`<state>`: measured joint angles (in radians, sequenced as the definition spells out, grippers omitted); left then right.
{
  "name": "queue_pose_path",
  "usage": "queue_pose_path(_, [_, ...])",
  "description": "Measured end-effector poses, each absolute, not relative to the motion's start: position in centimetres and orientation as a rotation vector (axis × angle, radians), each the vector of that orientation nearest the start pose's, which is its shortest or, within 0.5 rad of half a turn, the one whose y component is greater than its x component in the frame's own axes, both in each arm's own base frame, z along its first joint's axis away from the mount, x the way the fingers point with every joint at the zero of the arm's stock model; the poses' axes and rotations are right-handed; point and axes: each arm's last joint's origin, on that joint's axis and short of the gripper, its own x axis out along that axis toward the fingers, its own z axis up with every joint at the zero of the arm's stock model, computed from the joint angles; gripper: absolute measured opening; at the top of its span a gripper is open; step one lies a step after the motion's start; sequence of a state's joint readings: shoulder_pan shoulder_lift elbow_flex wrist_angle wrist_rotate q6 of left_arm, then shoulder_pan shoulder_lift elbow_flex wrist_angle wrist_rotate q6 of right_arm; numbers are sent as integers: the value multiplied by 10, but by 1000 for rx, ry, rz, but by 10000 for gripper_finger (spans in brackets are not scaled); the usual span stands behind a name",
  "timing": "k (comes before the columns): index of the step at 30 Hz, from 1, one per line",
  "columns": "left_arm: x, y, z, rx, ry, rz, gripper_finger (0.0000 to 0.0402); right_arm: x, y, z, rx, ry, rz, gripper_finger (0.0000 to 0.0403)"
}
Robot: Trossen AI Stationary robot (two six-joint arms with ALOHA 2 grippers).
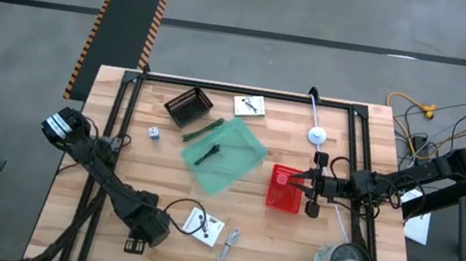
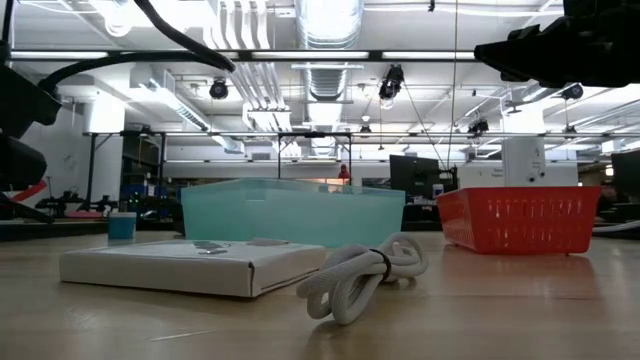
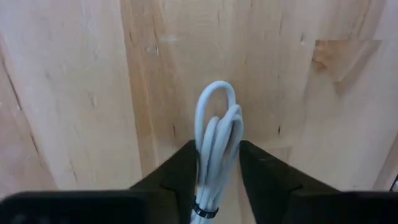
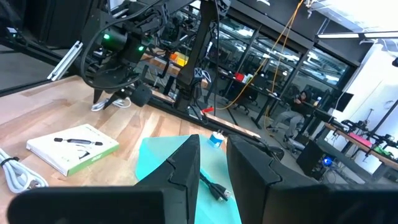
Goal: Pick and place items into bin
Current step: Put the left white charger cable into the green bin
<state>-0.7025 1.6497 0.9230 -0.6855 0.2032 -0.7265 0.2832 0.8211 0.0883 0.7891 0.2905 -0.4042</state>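
1. The room is a large workshop with a grey concrete floor (image 1: 324,15), exposed ducts and strip lights overhead, and desks with monitors behind glass partitions; a person sits at a desk far back in the right wrist view.
2. The table (image 1: 90,220) is pale wooden planks, framed by dark rails; a black mat with striped edges (image 1: 130,13) lies on the floor beyond it.
3. A translucent green bin (image 1: 233,163) sits mid-table with a dark stick-like item (image 1: 208,154) inside.
4. A red basket (image 1: 282,189) stands just right of the bin; a black basket (image 1: 189,105) lies at the far side.
5. A flat white packet (image 1: 211,230) lies near the front edge, another (image 1: 249,106) at the far edge.
6. The right end effector (image 1: 310,185) hovers over the red basket, fingers close together with a narrow gap, gripping nothing.
7. The left end effector (image 3: 219,168) is at the front of the table, fingers pinching a white coiled cable (image 3: 216,134), which rests on the wood to the left of the near packet.
8. Another white coiled cable lies by that packet.
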Motion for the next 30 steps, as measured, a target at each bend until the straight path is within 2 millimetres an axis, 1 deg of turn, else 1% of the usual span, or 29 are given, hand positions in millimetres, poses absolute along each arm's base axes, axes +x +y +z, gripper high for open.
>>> queue_pose_path(4, [209, -185, 154, -211, 1575, -198, 23, 154, 36, 183, -388, -52, -18, 68])
queue_pose_path(6, [210, -186, 154, -222, 1571, -210, 10, 154, 36, 183, -388, -52, -18, 68])
queue_pose_path(10, [214, -189, 156, -259, 1536, -244, 11, 154, 36, 183, -388, -52, -18, 68])
queue_pose_path(15, [221, -189, 161, -334, 1519, -196, 11, 154, 36, 183, -388, -52, -18, 68])
queue_pose_path(27, [240, -178, 178, -409, 1453, -179, 10, 154, 36, 183, -388, -52, -18, 68])
queue_pose_path(30, [243, -174, 186, -431, 1428, -179, 10, 154, 36, 183, -388, -52, -18, 68])
